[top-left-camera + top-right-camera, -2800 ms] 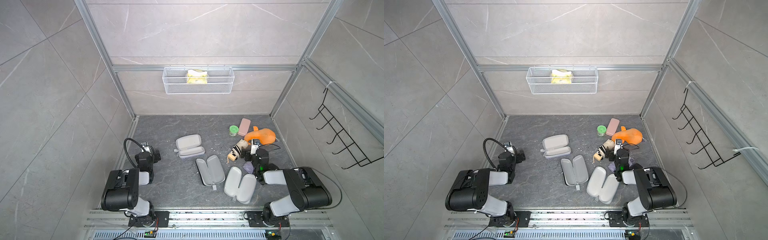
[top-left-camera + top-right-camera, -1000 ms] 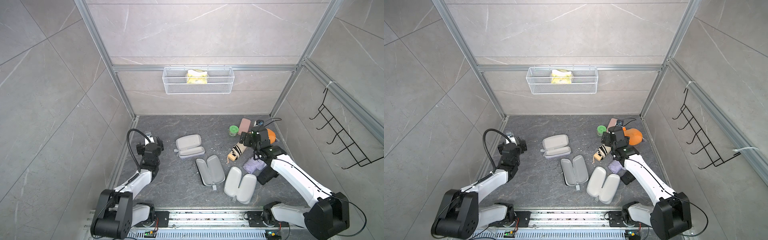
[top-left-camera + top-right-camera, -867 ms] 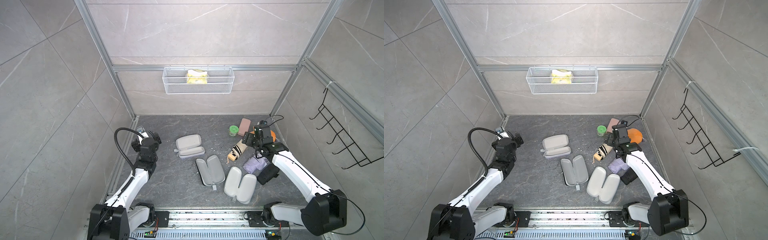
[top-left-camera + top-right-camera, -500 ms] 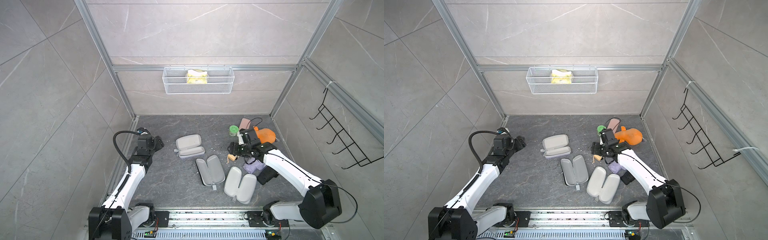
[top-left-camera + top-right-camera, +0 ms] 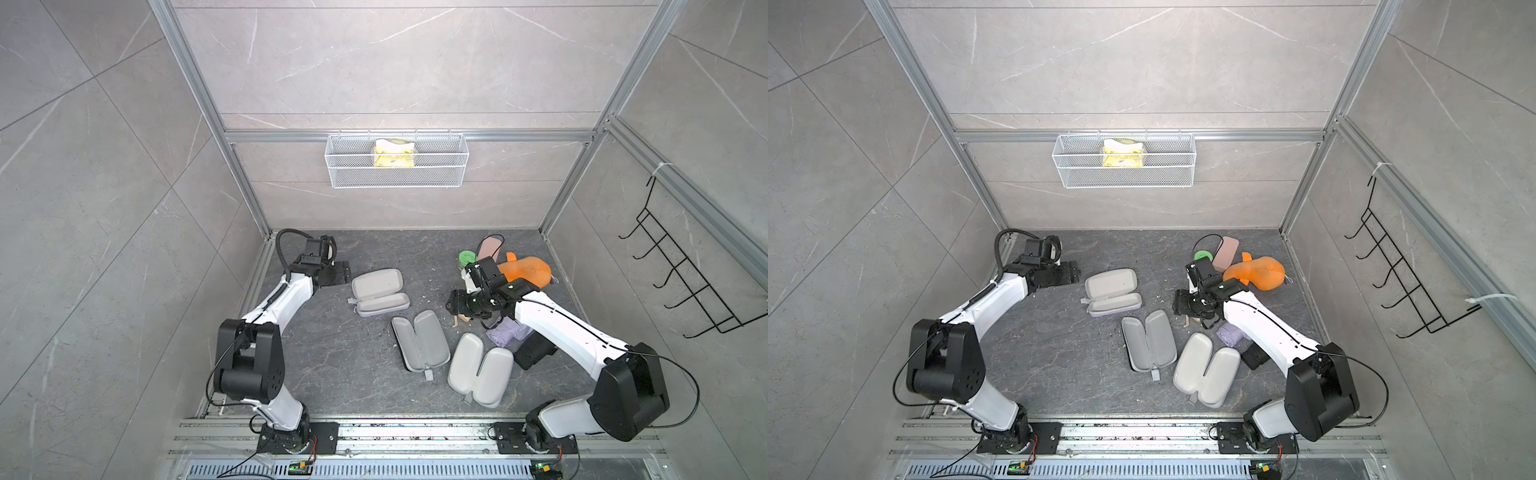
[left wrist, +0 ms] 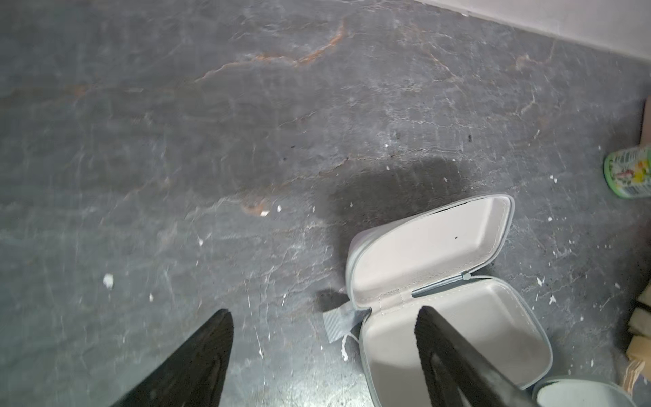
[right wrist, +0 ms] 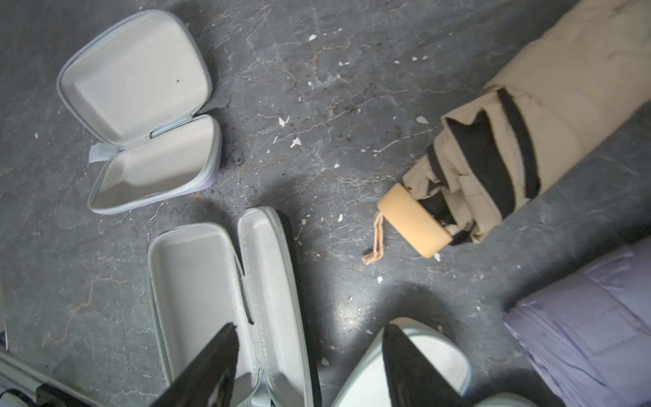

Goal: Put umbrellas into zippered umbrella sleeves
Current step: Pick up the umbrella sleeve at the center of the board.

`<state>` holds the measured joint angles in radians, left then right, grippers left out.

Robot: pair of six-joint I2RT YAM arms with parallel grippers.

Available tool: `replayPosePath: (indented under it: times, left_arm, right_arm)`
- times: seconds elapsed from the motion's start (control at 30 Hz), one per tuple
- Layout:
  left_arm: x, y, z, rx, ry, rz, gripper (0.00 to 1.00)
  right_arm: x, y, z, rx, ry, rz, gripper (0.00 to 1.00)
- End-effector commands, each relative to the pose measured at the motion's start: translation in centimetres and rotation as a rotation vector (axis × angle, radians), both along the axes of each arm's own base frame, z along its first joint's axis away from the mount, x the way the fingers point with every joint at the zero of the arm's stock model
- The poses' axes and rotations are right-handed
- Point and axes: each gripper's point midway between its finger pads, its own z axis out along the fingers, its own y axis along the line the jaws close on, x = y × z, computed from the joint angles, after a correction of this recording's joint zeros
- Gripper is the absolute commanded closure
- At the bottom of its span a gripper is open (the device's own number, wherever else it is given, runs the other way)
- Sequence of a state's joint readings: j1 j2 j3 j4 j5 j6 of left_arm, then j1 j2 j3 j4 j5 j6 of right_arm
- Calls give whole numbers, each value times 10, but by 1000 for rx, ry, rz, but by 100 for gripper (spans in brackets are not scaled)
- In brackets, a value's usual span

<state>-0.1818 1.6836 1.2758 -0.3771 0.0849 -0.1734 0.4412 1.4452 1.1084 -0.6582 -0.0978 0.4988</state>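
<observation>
Three zippered umbrella sleeves lie open, grey lining up: a lilac-shelled one (image 5: 378, 291) (image 6: 433, 275), a dark-edged one (image 5: 419, 338) (image 7: 218, 299) and a pale one (image 5: 480, 370). My left gripper (image 5: 340, 272) (image 6: 324, 317) hovers open just left of the lilac sleeve, by its grey strap. The cream umbrella (image 7: 528, 123) with its tan handle (image 7: 412, 218) lies mostly under my right wrist in both top views. My right gripper (image 5: 453, 303) (image 7: 310, 338) is open and empty above the floor beside that handle. The lilac umbrella (image 5: 509, 332) and black umbrella (image 5: 534, 353) lie under the right forearm.
An orange plush toy (image 5: 525, 270), a green jar (image 5: 466, 258) and a flat pink case (image 5: 488, 247) crowd the back right corner. A wire basket (image 5: 397, 166) hangs on the back wall. Black hooks (image 5: 681, 286) are on the right wall.
Both arms have unfolded from near the front rail. The left gripper reached back and then right towards the lilac sleeve. The right gripper swung from the plush toy leftward over the cream umbrella.
</observation>
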Motion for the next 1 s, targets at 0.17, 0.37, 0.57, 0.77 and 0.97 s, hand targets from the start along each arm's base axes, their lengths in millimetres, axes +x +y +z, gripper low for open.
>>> replayPosePath:
  times: [0.17, 0.37, 0.57, 0.77, 0.97]
  left_arm:
    - [8, -70, -12, -9, 96, -481, 17]
    - [15, -92, -53, -28, 215, -598, 19]
    - [17, -96, -88, -40, 318, -619, 30]
    - [7, -93, -87, -53, 337, -590, 62]
    - [2, -77, -67, -67, 284, -389, 97]
  right_arm:
    - [-12, -58, -5, -73, 29, -133, 30]
    - [-16, -79, 1, -132, 12, -150, 29]
    - [-17, -97, 2, -176, 11, -172, 29]
    - [-17, -123, 5, -234, -1, -258, 30]
    - [-20, -159, -2, -272, 42, -454, 30]
